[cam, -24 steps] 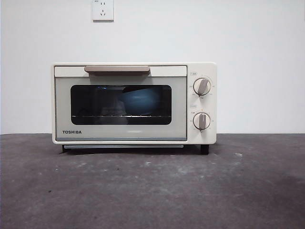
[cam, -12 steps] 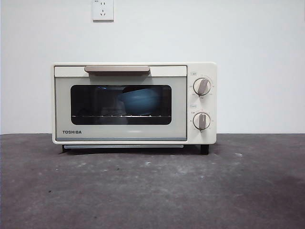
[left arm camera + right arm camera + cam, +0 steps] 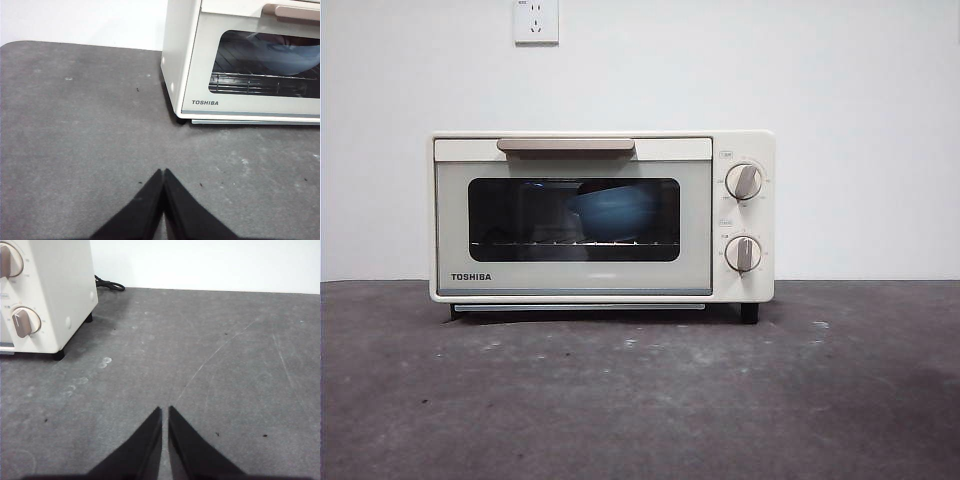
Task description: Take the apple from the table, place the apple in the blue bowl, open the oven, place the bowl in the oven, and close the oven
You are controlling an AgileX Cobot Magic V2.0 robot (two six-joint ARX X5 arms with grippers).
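The cream-white oven (image 3: 601,217) stands at the back of the table (image 3: 640,400) with its door closed. Through the dark window the blue bowl (image 3: 612,211) rests on the rack inside; the same bowl (image 3: 292,55) shows in the left wrist view. The apple shows dimly over the bowl's rim. My left gripper (image 3: 163,173) hovers shut over bare table, off the oven's (image 3: 240,60) TOSHIBA-side corner. My right gripper (image 3: 165,411) is shut too, above the table beside the oven's knob side (image 3: 45,295). Neither holds anything.
A wall socket (image 3: 536,21) sits on the white wall above the oven. A black power cord (image 3: 109,285) lies behind the oven on the knob side. Two round knobs (image 3: 743,181) face front.
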